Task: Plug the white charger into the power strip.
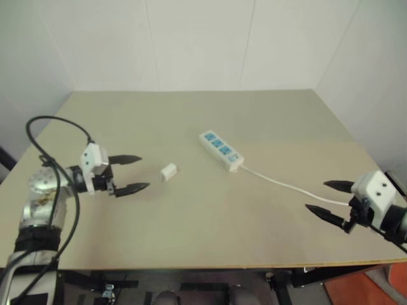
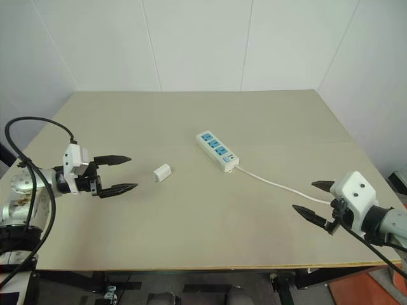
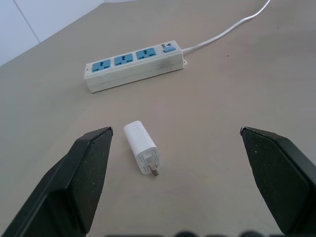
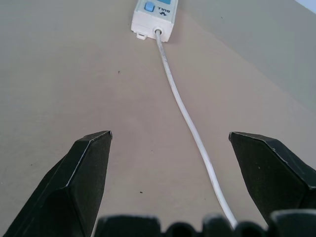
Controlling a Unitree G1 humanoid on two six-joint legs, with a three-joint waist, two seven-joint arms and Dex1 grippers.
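Beige tabletop point(image 1: 210, 222) is bearing a small white rounded plastic charger point(image 1: 168, 172) lying on its side left of centre, its prongs seemingly facing the left gripper point(image 1: 131, 173), which is hovering near it, spread wide and empty. Farther right, a long white plastic power strip with blue sockets point(image 1: 220, 150) is trailing its thin white cord point(image 1: 289, 187) toward the right gripper point(image 2: 313, 199), also gaping, holding nothing

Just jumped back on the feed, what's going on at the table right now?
Nothing is held yet. The white charger lies on its side on the table, unplugged, a short way from the power strip, whose sockets are all free. The left tool is open and aimed at the charger from close by. The right tool is open too, hovering over the strip's cord near the table's right edge.
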